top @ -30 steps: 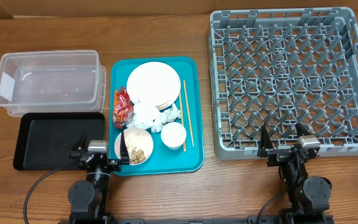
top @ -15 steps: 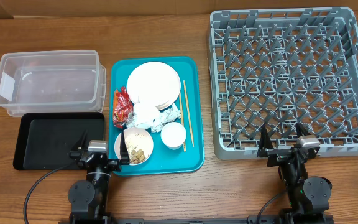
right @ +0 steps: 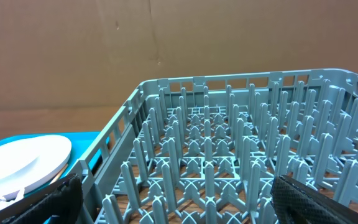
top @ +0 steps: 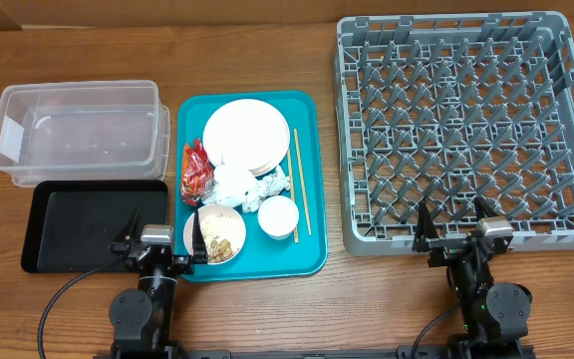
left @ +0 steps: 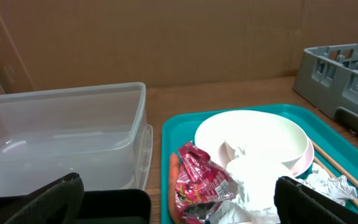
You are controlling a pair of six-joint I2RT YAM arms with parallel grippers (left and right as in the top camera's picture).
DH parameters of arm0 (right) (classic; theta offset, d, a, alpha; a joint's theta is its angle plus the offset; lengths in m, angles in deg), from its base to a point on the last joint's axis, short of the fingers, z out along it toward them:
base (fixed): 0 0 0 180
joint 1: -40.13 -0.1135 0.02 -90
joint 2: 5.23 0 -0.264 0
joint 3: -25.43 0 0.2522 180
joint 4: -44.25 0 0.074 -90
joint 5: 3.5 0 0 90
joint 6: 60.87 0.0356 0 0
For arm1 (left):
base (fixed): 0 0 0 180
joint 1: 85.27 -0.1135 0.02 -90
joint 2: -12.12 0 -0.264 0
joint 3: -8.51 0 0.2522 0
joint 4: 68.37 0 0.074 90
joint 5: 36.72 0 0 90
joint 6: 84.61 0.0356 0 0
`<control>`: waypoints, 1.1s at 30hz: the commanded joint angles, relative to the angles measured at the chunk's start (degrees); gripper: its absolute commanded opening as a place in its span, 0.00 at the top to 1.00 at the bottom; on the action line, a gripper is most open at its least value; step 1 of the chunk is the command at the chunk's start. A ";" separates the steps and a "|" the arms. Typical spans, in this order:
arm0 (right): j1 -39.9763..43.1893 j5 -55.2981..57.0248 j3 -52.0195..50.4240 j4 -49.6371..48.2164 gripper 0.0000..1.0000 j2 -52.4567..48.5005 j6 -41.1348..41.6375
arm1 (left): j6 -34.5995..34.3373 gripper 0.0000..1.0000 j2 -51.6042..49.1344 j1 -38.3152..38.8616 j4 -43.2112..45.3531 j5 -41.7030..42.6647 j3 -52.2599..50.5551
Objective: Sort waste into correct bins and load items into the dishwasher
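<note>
Only the red snack wrapper [left: 199,182] shows print, unreadable; all fingers [left: 48,202] spread apart.

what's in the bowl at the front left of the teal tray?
Beige food scraps lie in the bowl. A finger of the left gripper covers its left edge from overhead; what's beneath can't be seen.
</note>
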 commanded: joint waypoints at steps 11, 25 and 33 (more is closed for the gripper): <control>0.13 0.15 -0.61 -0.37 0.00 0.57 -0.13 | 1.16 0.00 0.59 0.37 0.96 2.16 -0.24; 0.13 0.15 -0.61 -0.37 0.00 0.57 -0.13 | -8.24 0.00 0.57 0.35 5.53 16.26 6.21; 0.13 0.15 -0.61 -0.37 0.00 0.57 -0.15 | -8.22 0.00 -6.34 0.35 -1.18 16.57 21.59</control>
